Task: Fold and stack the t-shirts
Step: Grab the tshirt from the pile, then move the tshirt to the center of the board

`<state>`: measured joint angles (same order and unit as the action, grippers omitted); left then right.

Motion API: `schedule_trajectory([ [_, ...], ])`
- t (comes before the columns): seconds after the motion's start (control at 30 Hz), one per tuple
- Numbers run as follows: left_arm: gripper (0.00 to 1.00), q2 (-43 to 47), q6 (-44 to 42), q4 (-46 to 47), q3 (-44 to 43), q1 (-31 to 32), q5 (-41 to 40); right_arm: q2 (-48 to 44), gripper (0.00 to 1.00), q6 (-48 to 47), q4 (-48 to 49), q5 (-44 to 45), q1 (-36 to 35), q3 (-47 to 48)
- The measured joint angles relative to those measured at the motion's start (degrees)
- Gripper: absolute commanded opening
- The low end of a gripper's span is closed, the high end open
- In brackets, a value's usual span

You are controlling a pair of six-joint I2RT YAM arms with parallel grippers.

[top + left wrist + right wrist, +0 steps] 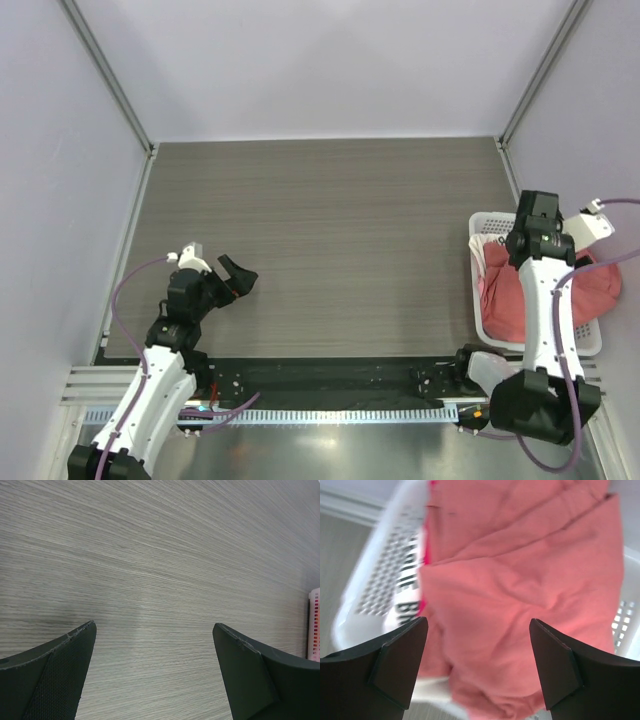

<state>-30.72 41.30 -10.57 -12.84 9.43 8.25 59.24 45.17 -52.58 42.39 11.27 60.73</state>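
A salmon-coral t-shirt [505,295] lies crumpled on top in the white lattice basket [483,222] at the table's right edge. In the right wrist view it fills the middle of the frame [520,575]. A white t-shirt with dark lettering [406,587] and a sliver of a crimson-pink one [423,560] show under its left edge. My right gripper [478,625] is open, hovering over the salmon shirt; in the top view only its wrist shows. My left gripper [238,277] is open and empty above bare table at the near left, also in its wrist view [155,627].
The wooden table [330,240] is walled by white panels on three sides. A black strip and metal rail [330,385] run along the near edge between the arm bases. The basket's edge shows at the right of the left wrist view [314,625].
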Motion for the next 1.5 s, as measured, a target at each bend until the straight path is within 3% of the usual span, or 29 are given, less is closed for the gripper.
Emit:
schedule_trajectory([
  [0.1, 1.0, -0.17, 0.0, -0.02, 0.0, 0.0, 0.0, 2.27, 0.89, 0.52, 1.73, -2.12, 7.93, -3.23],
  [0.17, 1.0, -0.17, 0.0, -0.02, 0.0, 0.0, 0.02, 4.94, 0.8, 0.87, 2.99, -3.32, 10.4, -4.98],
  [0.2, 1.0, -0.17, 0.0, 0.0, 0.0, 0.0, 0.04, 6.27, 0.71, 0.94, 3.45, -3.98, 10.64, -5.4],
  [0.23, 1.0, -0.17, 0.0, 0.0, -0.02, 0.0, 0.07, 7.85, 0.42, 1.09, 3.85, -4.52, 10.75, -5.49],
  [0.33, 1.0, -0.28, 0.0, 0.0, -0.02, -0.02, 0.22, 10.56, 0.01, 1.46, 6.05, -5.64, 10.73, -5.49],
  [0.53, 1.0, -0.42, 0.0, 0.0, -0.02, -0.02, 0.37, 3.52, 0.01, 0.17, 6.69, -5.75, 10.67, -4.81],
  [0.73, 1.0, -0.85, 0.0, 0.02, -0.11, 0.0, 0.37, -4.87, 0.01, -2.36, 5.62, -9.05, 4.7, 5.05],
  [0.97, 1.0, -0.94, 0.0, 0.0, -0.11, 0.0, 0.37, 0.98, 0.01, -5.29, 1.25, -15.34, -9.92, 30.16],
  [1.13, 0.99, -0.94, 0.0, 0.02, -0.11, 0.0, 0.37, 12.33, 0.01, -7.15, 1.05, -31.5, -13.55, 54.27],
  [1.23, 1.0, -0.94, 0.02, 0.04, -0.11, 0.0, 0.35, 19.26, 0.01, -7.69, 2.86, -41.72, -21.27, 66.55],
  [1.3, 1.0, -0.94, 0.02, 0.07, -0.11, -0.02, 0.35, 23.67, 0.01, -8.76, 3.32, -44.48, -31.47, 73.11],
  [1.4, 1.0, -0.94, 0.02, 0.09, -0.11, 0.0, 0.33, 27.26, 0.01, -10.99, 3.78, -45.66, -44.22, 75.32],
  [1.5, 1.0, -0.94, 0.04, 0.09, -0.11, 0.0, 0.31, 29.51, 0.01, -14.03, 3.48, -44.96, -52.59, 73.9],
])
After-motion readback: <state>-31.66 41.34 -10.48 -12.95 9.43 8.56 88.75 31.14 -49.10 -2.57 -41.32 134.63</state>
